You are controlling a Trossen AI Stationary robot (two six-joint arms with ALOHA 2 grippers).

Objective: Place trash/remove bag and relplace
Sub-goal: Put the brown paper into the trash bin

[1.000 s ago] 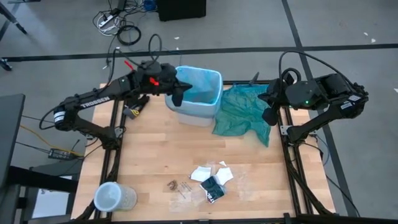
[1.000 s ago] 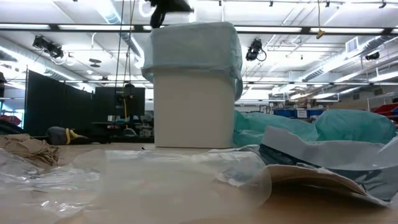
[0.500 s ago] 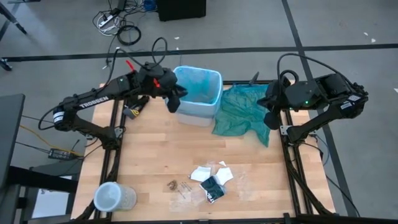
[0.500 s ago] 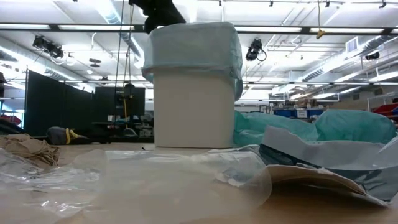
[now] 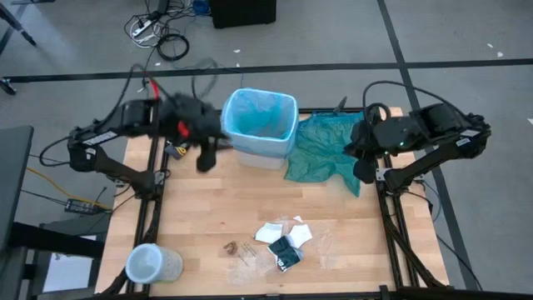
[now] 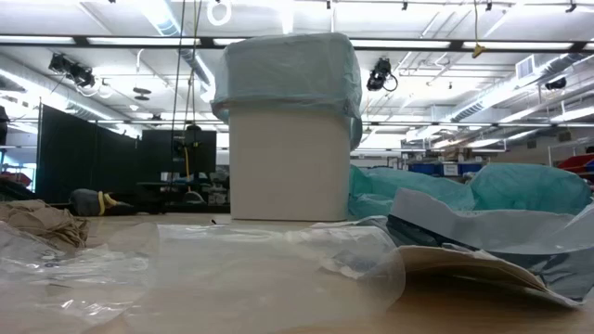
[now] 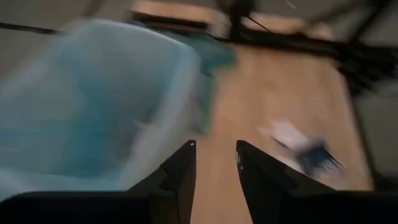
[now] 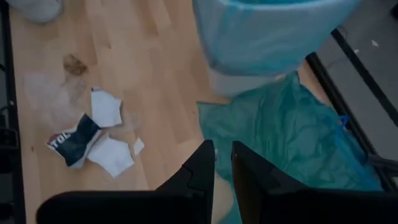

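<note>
My left gripper [image 5: 205,158] hangs over the table [image 5: 200,217] at the bin's [image 5: 260,154] 9 o'clock, fingers [image 7: 184,171] parted, holding nothing. The blue bag [image 5: 260,118] lines the bin, its edge folded over the rim. The trash [image 5: 281,243] lies at the bin's 6 o'clock, well apart. My right gripper [image 5: 363,169] hovers at the bin's 3 o'clock above the green bag [image 5: 321,152], fingers [image 8: 199,171] slightly parted, empty.
</note>
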